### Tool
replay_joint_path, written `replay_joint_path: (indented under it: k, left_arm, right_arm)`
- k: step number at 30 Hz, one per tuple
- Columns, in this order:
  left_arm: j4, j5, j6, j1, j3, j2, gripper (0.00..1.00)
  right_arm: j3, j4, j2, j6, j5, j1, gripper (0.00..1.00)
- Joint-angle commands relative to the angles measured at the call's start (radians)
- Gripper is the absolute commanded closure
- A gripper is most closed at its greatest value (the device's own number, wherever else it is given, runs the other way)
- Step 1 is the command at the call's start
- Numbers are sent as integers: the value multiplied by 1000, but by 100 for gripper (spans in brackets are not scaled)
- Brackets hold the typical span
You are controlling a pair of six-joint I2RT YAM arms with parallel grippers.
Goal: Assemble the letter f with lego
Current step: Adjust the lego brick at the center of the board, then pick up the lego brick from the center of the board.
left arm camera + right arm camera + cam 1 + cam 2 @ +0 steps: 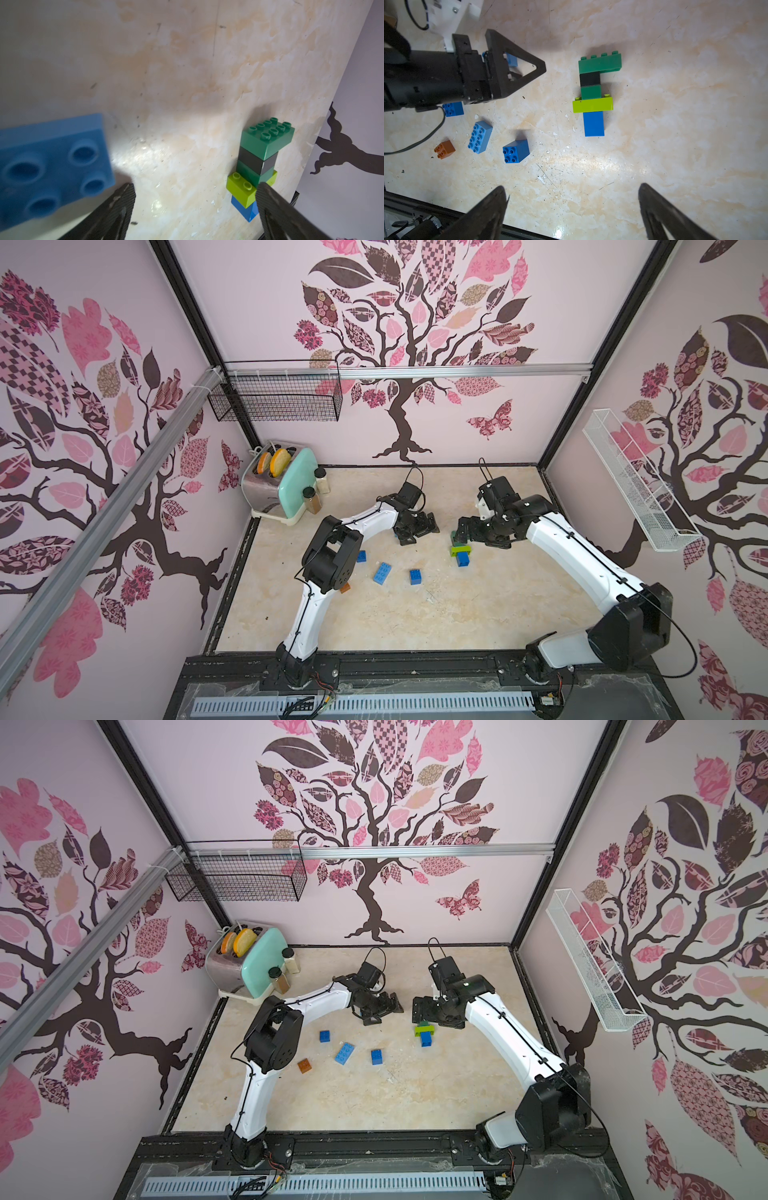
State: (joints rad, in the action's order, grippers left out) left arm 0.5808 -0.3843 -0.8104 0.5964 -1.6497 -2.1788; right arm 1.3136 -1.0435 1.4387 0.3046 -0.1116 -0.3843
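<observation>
1. At the near edge, both arms stand on the rail (415,668). The left arm (307,614) rises to a bent elbow, then reaches far and to the right. The right arm (582,564) folds at its elbow by the right wall and reaches far and to the left.
2. On the table (374,626), a brown brick (304,1065) stands beside the left elbow. A little farther are a light blue oblong brick (344,1053), a blue brick (377,1057) on its right and a second blue brick (325,1036) on its left.
3. The stack (460,551) seems to lie flat at mid-table. Its colours run blue, lime, dark green, black, dark green from near to far.
4. The right gripper (459,533) hangs high by the stack's far end. Its jaws are wide apart and empty.
5. The left gripper (417,526), to its left, is low, also spread wide and empty. A light blue brick (52,166) sits outside one finger; whether they touch I cannot tell.
</observation>
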Motion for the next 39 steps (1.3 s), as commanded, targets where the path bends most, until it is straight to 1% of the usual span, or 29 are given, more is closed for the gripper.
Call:
replay_joint_path:
  k: [1,3,7,11,14,17,20,25,31,39]
  left_arm:
    - [75,37,28,-32,126,181,4]
    - [84,27,46,-63,231,304,2]
    - [126,-15,105,-169,411,530,2]
    - [213,-19,171,-229,487,684,2]
    - [254,-56,175,-272,546,777,2]
    - [268,-53,177,-288,607,856,2]
    - [298,-60,186,-293,646,889,2]
    - [351,-68,201,-292,663,910,2]
    - [379,-45,218,-293,687,914,2]
    - [414,-19,257,-293,685,891,2]
  right_arm:
    - [33,30,43,-11,4,-5,1]
    - [54,49,77,-7,12,-18,1]
    - [145,88,194,-11,27,-78,1]
    - [290,92,371,-12,42,-149,1]
    - [398,101,494,13,12,-175,1]
    - [484,118,593,39,0,-198,1]
    - [573,121,685,59,-9,-218,1]
    - [653,148,795,114,28,-234,2]
    - [665,219,860,143,59,-258,5]
    - [635,294,897,163,125,-281,9]
